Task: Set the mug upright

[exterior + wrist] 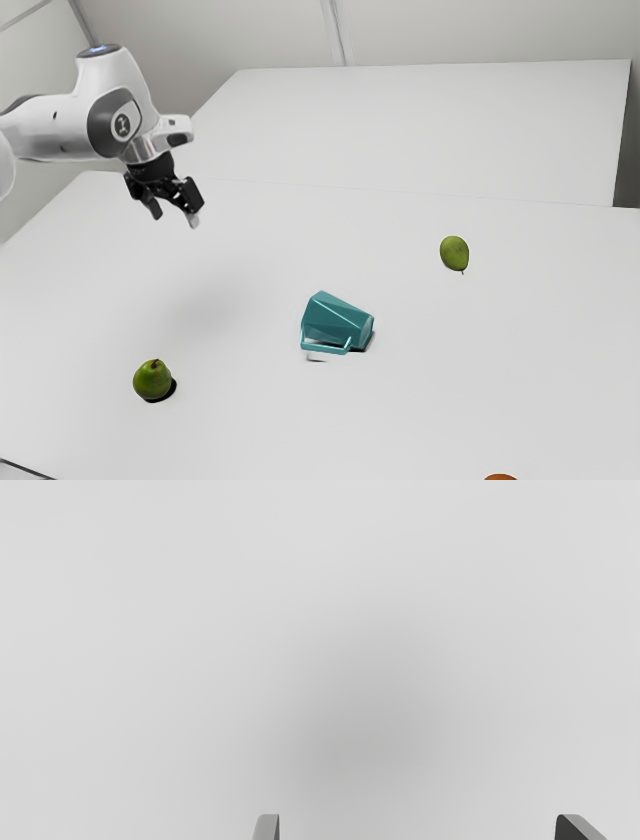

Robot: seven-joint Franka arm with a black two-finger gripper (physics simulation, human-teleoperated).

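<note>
"Exterior view first: where's the gripper?"

"Up in the air above the table (250,430), at the end of the arm (75,125), its black gripper (174,215) pointing down with the fingers spread. It holds nothing."

"And in the wrist view?"

"Both fingers (266,828) stand wide apart, with bare tabletop between them and a soft shadow (360,742) on it."

"Where's the mug?"

"The teal mug (338,322) is on its side on the table, lower than the gripper and well apart from it, off toward the exterior view's right. Its handle (326,349) is on the side facing that camera."

"Anything else around?"

"A green pear (152,380) sits nearer the exterior camera than the gripper does. Another green fruit (454,252) lies past the mug from the gripper. Farther off, toward that camera and the view's right, there's an orange thing (500,477), mostly cut off by the edge."
</note>
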